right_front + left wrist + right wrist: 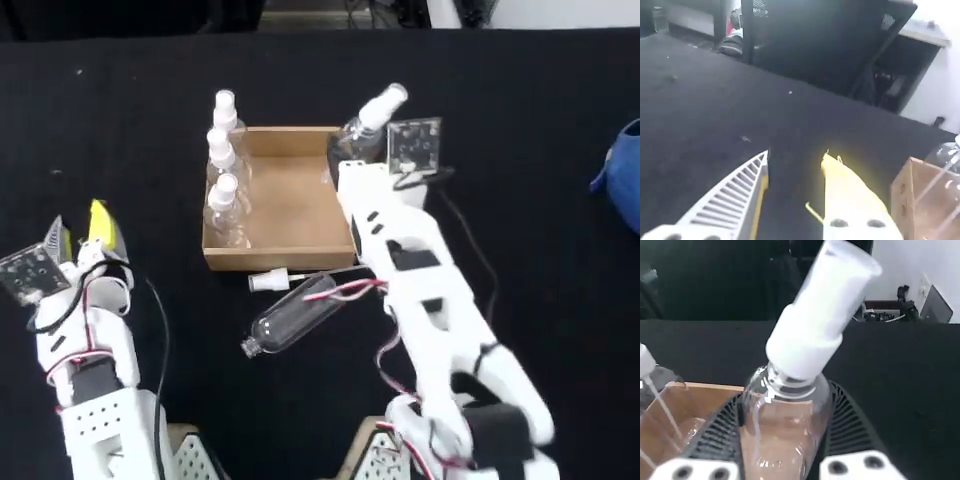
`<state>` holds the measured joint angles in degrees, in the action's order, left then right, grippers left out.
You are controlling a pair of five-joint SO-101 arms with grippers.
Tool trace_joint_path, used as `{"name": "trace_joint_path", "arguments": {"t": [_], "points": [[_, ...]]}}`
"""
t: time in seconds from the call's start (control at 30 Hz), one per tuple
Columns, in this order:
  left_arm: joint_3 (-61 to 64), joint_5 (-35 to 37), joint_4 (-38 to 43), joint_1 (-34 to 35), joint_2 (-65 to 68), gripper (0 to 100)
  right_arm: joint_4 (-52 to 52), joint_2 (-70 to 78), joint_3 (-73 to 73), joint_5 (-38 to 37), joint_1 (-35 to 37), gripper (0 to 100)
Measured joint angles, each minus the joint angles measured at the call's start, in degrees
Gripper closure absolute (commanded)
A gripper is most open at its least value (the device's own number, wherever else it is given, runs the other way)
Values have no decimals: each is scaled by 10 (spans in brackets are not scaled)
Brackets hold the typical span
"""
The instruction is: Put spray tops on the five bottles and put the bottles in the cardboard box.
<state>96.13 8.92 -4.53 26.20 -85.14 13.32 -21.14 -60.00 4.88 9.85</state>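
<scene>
1. Three capped bottles (221, 152) stand upright in a row along the left wall of the cardboard box (290, 255), at the middle of the black table (520, 90).
2. The right claw (356, 150) is clamped around the clear body of a fourth bottle (372, 115) at the box's far right corner. The right wrist view shows its black fingers (722, 427) pressed to either side of this bottle (790, 415).
3. That bottle is tilted, with its white spray top (822, 315) leaning away to the far right, beyond the claw's tips.
4. One bare bottle (296, 317) with no top lies on its side on the table, just near of the box, beside the right arm.
5. A loose spray top (270, 281) lies between that bottle and the box's near wall.
6. The left claw (77, 222) sits well to the left of the box, its fingers spread apart with nothing between them.
7. A blue object (625, 185) lies at the table's right edge.
</scene>
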Motion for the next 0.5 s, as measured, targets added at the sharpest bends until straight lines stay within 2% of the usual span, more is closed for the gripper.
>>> {"name": "trace_joint_path", "arguments": {"t": [0.2,0.5], "points": [[2,58,-37,-9,4,963,36,61,34,0,0,987],[2,64,-76,-9,4,960,151,136,35,-2,3,988]]}}
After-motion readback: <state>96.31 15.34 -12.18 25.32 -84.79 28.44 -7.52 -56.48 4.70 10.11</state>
